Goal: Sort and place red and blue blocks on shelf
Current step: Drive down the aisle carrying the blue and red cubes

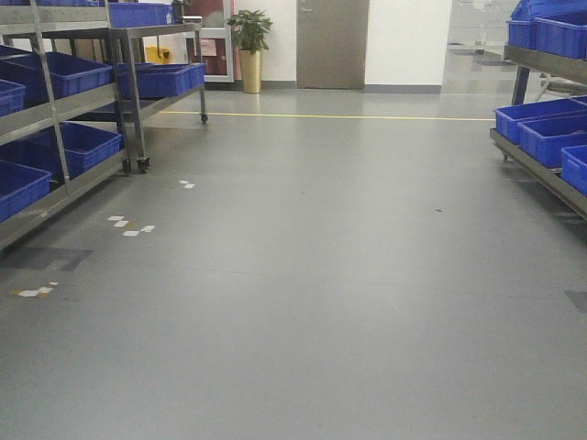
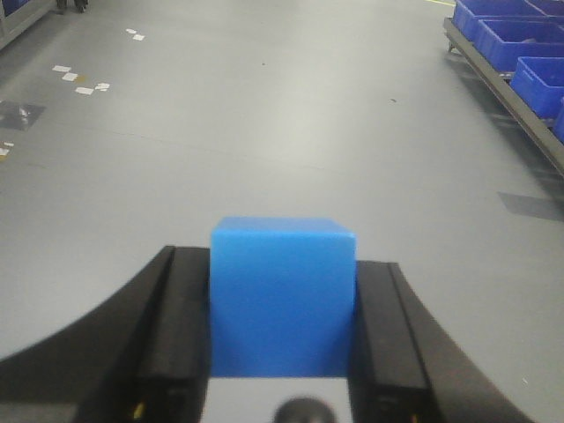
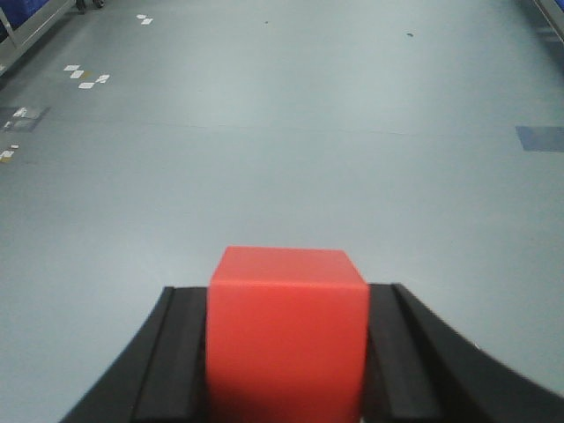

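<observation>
Left gripper (image 2: 282, 260): I read it as clamped on the blue block (image 2: 282, 300), which sits squarely between the black fingers (image 2: 172, 326) and stands above them. Right gripper (image 3: 286, 295): likewise closed on the red block (image 3: 286, 344). I see both blocks in the wrist views only, held over grey floor (image 1: 321, 275). The front view gives me the shelf (image 1: 55, 112) at far left with dark-blue bins (image 1: 78, 73), a plant (image 1: 249, 37) and a door (image 1: 332, 43). The poster (image 1: 209, 55) beside the plant is too small to read.
</observation>
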Controlling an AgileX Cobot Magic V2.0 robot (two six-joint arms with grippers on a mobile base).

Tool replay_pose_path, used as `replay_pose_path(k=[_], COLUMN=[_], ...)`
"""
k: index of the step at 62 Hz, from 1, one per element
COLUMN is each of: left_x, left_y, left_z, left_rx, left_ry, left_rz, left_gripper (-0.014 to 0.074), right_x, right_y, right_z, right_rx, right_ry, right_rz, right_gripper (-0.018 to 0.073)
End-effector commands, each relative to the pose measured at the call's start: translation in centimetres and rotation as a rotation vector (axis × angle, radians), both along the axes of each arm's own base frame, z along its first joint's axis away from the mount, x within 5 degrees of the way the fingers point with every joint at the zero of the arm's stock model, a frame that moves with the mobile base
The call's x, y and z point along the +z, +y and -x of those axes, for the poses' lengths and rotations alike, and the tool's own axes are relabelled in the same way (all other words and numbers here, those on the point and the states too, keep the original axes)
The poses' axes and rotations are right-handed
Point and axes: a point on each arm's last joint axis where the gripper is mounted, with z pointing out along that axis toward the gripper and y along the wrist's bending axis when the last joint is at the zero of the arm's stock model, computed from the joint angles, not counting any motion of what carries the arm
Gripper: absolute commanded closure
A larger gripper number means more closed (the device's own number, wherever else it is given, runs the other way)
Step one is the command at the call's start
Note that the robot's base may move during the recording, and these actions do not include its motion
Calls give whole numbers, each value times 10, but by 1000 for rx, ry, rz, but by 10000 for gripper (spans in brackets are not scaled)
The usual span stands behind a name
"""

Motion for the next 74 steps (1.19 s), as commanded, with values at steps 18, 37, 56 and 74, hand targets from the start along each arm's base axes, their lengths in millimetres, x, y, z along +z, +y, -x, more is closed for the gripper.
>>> replay_pose_path(k=[18, 37, 56, 74], left_x=[17, 17, 17, 17], left_y=[-3, -3, -3, -3], left_z=[-2, -2, -2, -2], left_rx=[-24, -24, -24, -24], left_ry=[-108, -108, -108, -108], left_rz=[30, 30, 30, 30], left_gripper=[472, 472, 472, 472], right_x=[17, 17, 17, 17], right_y=[-1, -1, -1, -1], right_z=[-3, -3, -3, -3], right_rx=[-2, -2, -2, -2], right_ry=[-119, -119, -119, -119], right_rz=[15, 15, 15, 15], right_gripper=[493, 493, 493, 493])
